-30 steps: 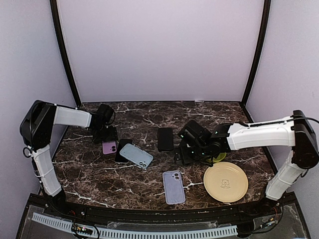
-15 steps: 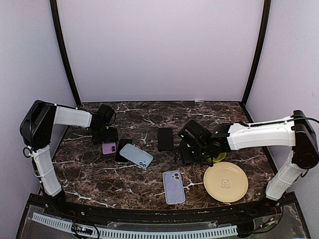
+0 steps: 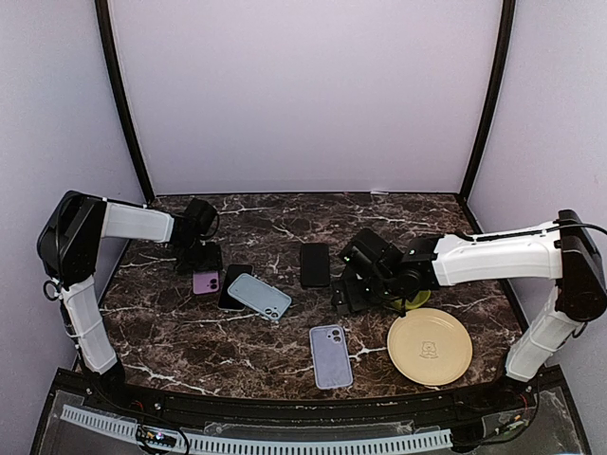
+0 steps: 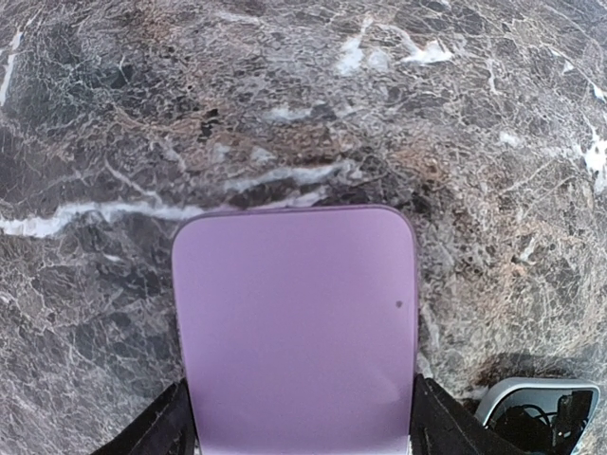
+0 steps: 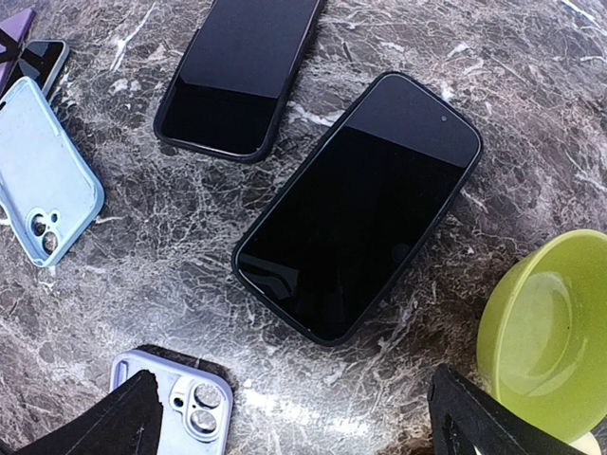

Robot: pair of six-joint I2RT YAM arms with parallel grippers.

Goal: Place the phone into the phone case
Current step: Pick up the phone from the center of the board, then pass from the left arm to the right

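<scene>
Right gripper (image 5: 292, 379) is hanging wide open, and the glossy black slab phone (image 5: 358, 204) is lying just ahead of it, long axis slanting across the gap. Right arm (image 3: 493, 254) is sitting closer.

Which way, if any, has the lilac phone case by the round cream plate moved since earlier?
No. The lilac phone case keeps its gap left of the cream plate.
</scene>
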